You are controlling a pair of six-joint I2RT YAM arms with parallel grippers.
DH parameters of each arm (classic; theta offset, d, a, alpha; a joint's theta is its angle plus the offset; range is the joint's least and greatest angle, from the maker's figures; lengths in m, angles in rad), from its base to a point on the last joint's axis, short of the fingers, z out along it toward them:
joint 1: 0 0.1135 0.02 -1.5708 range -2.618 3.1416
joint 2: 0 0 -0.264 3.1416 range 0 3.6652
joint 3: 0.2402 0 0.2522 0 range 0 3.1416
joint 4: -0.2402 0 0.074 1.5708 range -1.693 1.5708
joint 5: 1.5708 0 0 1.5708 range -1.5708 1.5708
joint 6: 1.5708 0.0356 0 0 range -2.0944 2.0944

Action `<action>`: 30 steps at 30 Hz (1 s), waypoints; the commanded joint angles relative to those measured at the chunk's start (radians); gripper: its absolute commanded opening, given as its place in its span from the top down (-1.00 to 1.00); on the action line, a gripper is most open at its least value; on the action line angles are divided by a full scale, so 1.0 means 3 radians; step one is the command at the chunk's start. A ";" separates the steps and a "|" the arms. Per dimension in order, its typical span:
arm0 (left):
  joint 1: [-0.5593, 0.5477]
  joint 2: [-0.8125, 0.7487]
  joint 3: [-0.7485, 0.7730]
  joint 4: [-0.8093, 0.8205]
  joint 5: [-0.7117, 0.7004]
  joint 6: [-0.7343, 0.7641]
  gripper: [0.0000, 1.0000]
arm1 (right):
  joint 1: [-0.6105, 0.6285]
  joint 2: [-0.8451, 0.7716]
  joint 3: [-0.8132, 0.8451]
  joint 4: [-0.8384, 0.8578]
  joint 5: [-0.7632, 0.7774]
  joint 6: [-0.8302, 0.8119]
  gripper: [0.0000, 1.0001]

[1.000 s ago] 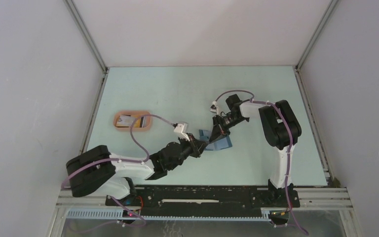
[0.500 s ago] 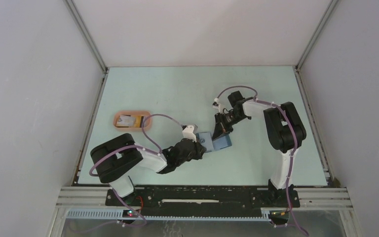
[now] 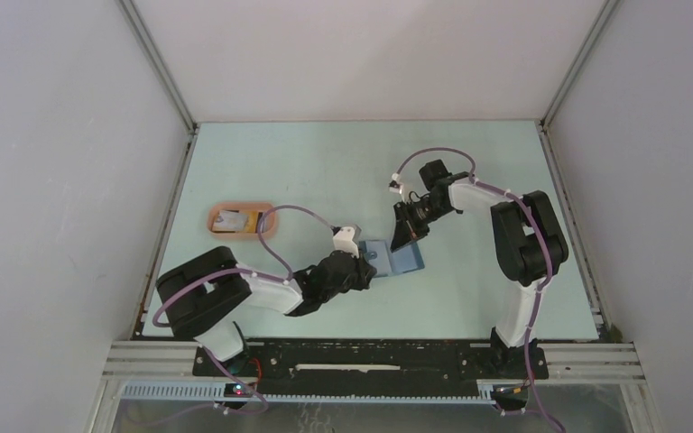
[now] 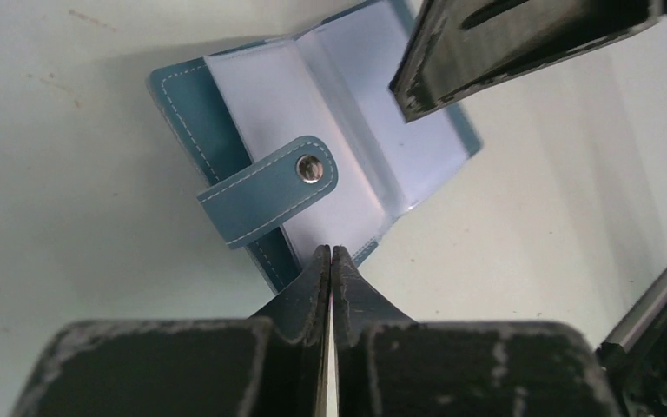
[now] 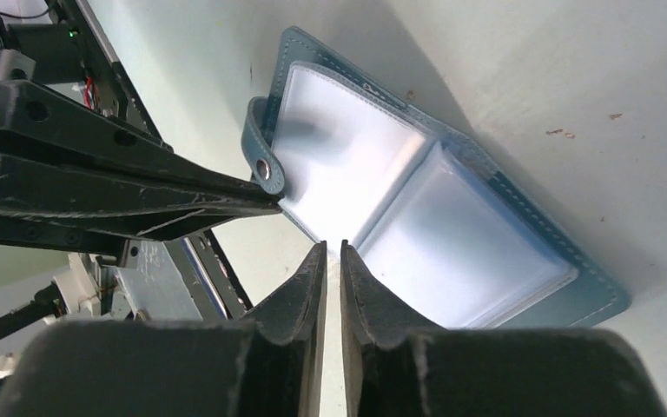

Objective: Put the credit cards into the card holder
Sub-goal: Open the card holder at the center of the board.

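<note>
The card holder (image 3: 397,257) lies open mid-desk, far from every edge; the credit cards (image 3: 233,219) sit in the pink tray (image 3: 271,225) by the left edge. Both arms bend low over the holder, the left gripper (image 4: 331,252) with fingers pressed together at its edge, the right gripper (image 5: 333,248) with fingers a thin gap apart.

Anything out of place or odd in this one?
The teal-blue folding card holder lies open, but its snap strap is flopped inward across the clear sleeves, partly covering one page. The left gripper and right gripper are shut by it, holding no card; credit cards sit in the salmon-pink oval tray.
</note>
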 commanded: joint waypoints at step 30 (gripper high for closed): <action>0.0033 -0.0832 -0.0138 0.0152 0.0201 0.0122 0.24 | 0.0099 -0.0307 0.0147 -0.0148 -0.0082 -0.0286 0.29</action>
